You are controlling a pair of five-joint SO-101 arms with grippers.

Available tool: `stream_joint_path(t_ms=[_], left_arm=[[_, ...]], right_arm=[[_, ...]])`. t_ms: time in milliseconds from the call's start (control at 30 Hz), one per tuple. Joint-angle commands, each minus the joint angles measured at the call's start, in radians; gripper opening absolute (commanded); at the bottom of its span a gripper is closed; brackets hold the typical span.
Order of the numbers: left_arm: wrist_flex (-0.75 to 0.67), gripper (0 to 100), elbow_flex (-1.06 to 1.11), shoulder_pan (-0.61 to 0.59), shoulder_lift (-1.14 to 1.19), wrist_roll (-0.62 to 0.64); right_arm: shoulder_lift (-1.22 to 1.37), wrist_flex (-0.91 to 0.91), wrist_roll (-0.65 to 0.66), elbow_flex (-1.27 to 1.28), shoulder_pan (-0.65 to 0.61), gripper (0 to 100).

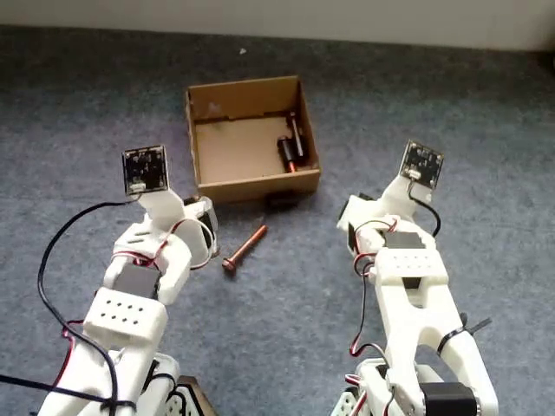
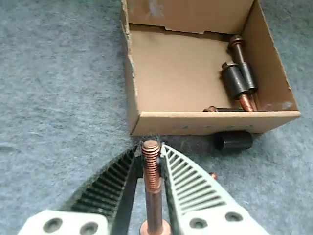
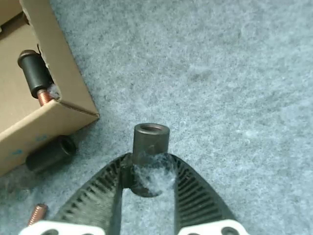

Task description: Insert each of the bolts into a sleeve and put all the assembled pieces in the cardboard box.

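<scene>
Two bolts are outside the box (image 1: 260, 185) on my feeds. One bolt (image 2: 152, 176) is clamped between the fingers of the left gripper (image 2: 150, 151), its threaded end sticking out past the tips toward the box's front wall, which is near. The second bolt (image 1: 245, 249) lies loose on the carpet (image 1: 434, 95) between the two arms, just beside the left gripper. The right gripper (image 3: 149, 157) is closed on a sleeve (image 3: 151, 138), open bore facing outward, and sits near the box's front right corner. A second sleeve (image 2: 234, 141) lies on its side on the carpet, just beside the outside of the front wall. Inside the box, along the wall on the right in the high view, I count at least two assembled pieces (image 2: 240, 78), copper bolts through dark sleeves.
</scene>
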Motion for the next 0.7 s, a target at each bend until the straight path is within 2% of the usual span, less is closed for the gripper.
stream_joint_path(t_ms=[0,100,300,467,567,667], left_arm=[[-0.021,1,0.077,-0.074,-0.142,0.011],[0.026,3,0.145,-0.11,-0.237,0.011],[0.364,23,0.147,-0.199,-0.438,0.012],[0.493,24,0.148,-0.283,-0.59,-0.003],[0.514,24,0.147,-0.315,-0.645,-0.137],[0.512,22,0.147,-0.346,-0.662,-0.334]], right_arm=[[-0.005,-0.019,-0.002,-0.005,0.012,0.5],[-0.005,-0.019,-0.002,-0.005,0.01,0.5],[-0.005,-0.019,-0.002,-0.005,0.01,0.5],[-0.005,-0.019,-0.002,-0.005,0.01,0.5],[-0.005,-0.019,-0.002,-0.004,0.01,0.5],[-0.005,-0.019,-0.002,-0.004,0.01,0.5]])
